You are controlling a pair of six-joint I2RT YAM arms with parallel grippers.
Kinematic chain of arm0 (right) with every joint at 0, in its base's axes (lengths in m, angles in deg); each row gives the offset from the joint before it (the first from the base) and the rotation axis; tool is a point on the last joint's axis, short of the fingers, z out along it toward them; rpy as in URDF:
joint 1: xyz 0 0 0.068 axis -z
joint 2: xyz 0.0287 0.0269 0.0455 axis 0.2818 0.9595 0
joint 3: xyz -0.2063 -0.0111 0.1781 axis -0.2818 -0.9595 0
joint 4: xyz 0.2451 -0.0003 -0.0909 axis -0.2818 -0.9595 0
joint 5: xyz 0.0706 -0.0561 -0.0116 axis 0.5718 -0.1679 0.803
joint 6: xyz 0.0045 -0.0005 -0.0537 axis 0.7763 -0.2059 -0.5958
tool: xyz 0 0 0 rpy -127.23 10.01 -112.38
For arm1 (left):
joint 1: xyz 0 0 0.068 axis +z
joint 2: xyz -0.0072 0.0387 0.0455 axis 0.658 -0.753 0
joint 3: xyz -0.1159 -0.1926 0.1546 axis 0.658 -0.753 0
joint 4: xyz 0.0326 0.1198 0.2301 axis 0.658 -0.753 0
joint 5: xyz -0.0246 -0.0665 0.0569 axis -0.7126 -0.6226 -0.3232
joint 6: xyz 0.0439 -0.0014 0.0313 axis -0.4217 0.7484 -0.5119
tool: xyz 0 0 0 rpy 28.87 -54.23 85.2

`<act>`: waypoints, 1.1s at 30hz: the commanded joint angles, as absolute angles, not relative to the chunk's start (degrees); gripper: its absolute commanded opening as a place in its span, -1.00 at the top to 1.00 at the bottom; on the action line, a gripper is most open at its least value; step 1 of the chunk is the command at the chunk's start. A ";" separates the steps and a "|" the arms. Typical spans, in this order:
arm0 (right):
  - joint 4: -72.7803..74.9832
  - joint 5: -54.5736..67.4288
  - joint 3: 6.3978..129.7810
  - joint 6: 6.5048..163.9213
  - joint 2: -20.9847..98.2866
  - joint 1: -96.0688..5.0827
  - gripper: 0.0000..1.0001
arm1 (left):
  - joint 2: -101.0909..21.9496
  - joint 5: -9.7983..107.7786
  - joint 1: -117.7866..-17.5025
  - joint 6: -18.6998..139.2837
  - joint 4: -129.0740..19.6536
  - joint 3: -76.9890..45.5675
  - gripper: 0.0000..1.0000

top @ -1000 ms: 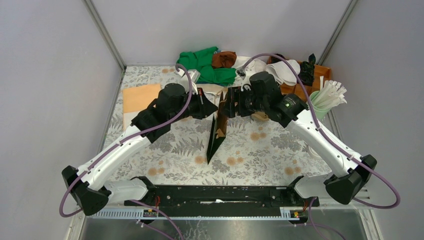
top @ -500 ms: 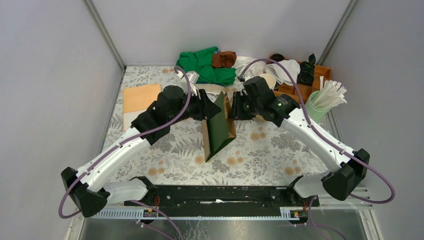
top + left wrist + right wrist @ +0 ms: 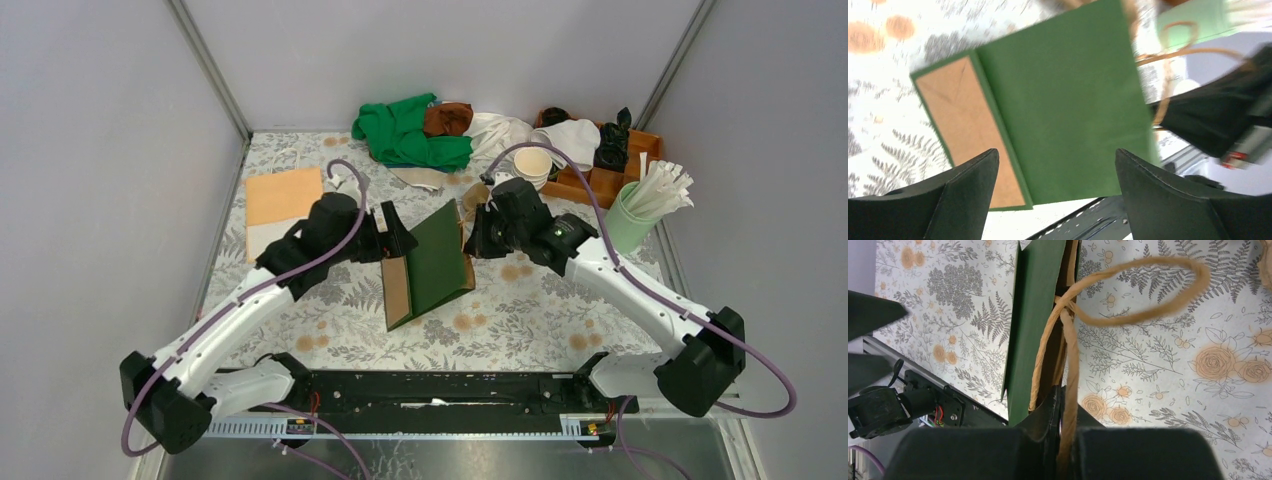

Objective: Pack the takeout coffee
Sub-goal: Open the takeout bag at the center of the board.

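While the left gripper (image 3: 400, 240) stands with its fingers spread wide and nothing between them, the right gripper (image 3: 474, 232) is clamped tight on a twine handle (image 3: 1068, 350) of the green paper bag (image 3: 435, 260). The right wrist view shows that cord running straight down into the closed fingers, with a second loop of twine curling above it. The bag sits mid-bench on the floral-patterned bench (image 3: 520, 310) between the two arms. Its broad green face is turned up toward the overhead camera, its brown bottom panel (image 3: 397, 290) is on the left arm's side, and its mouth is on the right arm's side. The left gripper is just beside that bottom end; I cannot tell whether it touches. At the far edge lie a green cloth (image 3: 405, 135) and a wooden tray (image 3: 600, 180). Lidless cream cups (image 3: 532, 163) stand by the tray, and a pale green holder of white straws (image 3: 650, 195) stands to its right. An orange sheet (image 3: 283, 195) lies far left. The takeout coffee cannot be picked out with certainty in any view, so its place is unclear.
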State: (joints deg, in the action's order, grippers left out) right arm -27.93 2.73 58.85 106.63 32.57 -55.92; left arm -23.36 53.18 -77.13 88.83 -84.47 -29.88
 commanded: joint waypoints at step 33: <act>-27.46 -9.95 58.38 106.58 27.09 -56.23 1.00 | -35.27 53.62 -66.72 88.69 -74.15 -52.06 0.04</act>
